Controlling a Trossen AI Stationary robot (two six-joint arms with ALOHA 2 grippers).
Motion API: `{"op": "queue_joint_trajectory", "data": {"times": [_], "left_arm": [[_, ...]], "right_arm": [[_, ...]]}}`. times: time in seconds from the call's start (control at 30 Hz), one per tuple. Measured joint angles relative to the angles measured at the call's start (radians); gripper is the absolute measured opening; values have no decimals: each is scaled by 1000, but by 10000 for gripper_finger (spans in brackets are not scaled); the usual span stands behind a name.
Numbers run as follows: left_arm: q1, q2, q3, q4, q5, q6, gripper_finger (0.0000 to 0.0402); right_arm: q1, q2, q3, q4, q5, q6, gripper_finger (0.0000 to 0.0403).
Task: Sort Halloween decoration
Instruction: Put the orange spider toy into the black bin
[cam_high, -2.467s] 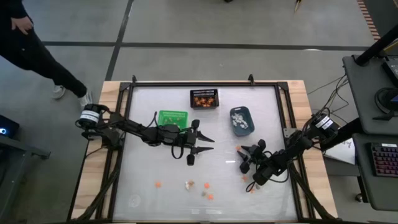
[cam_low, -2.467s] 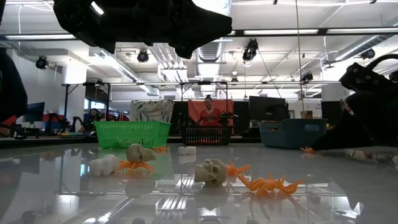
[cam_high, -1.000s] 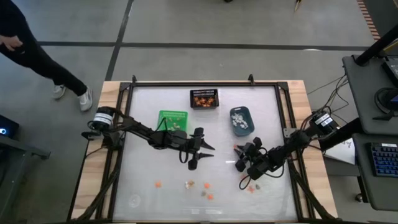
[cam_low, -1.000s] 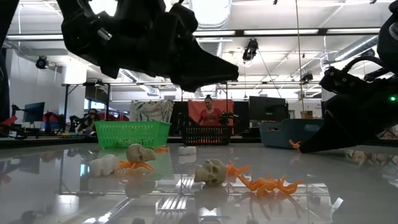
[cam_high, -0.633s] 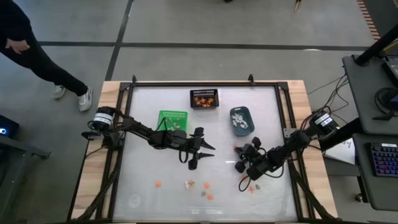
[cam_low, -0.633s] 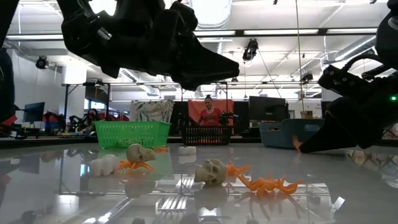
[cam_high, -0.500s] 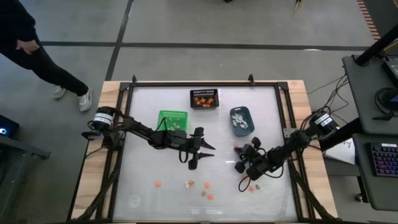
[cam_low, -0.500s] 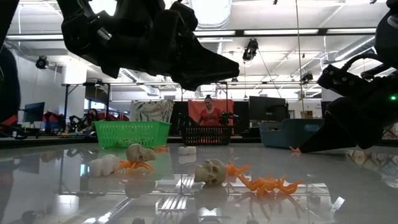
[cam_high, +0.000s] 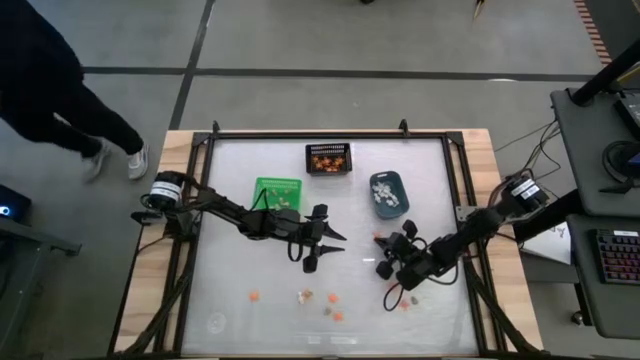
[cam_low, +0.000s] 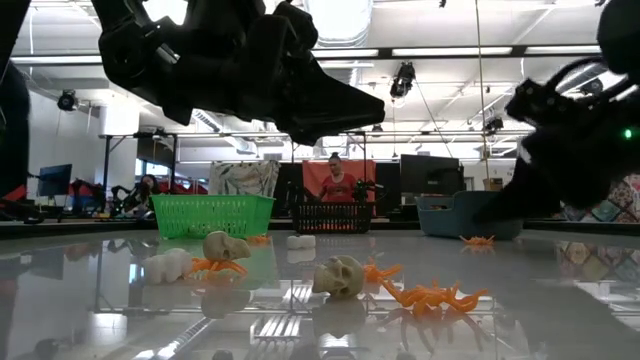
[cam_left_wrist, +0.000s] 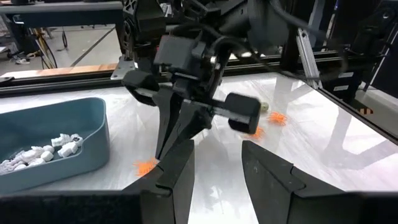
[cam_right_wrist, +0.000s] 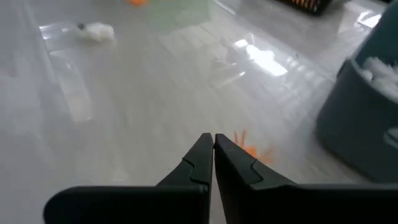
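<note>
The Halloween decoration is a scatter of tiny trinkets on the table. One orange trinket lies on the table just past my right gripper, which is shut with nothing between its fingers and hangs a little above the table. The same trinket rests flat in front of the blue-grey bin. Orange trinkets and a skull lie toward the near edge. My left gripper hovers open over the table's middle, touching nothing.
At the far side stand a green bin, a black mesh bin with orange pieces, and a blue-grey bin with white pieces. More orange trinkets lie under the right arm. A person walks past the far left corner.
My right gripper has risen a little off the table. The orange trinket that showed at its fingertips now lies on the table below them, clear of the gripper.
</note>
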Motion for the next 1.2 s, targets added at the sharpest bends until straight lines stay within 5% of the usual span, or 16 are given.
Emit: {"op": "queue_joint_trajectory", "data": {"times": [0.23, 0.5, 0.77, 0.97, 1.2], "left_arm": [[0, 0, 0, -1, 0, 2, 116], [0, 80, 52, -1, -77, 1, 111], [13, 239, 222, -115, -79, 6, 27], [29, 235, 222, -116, -81, 8, 8], [34, 119, 169, -119, -82, 67, 1]], "right_arm": [[-3, -110, 1, -55, -24, -33, 8], [-15, -243, 0, -335, -115, 248, 9], [-49, -353, 13, -343, -346, 445, 9], [-104, -309, 102, -370, -521, 466, 9], [-169, -184, 320, -753, -568, 503, 9]]}}
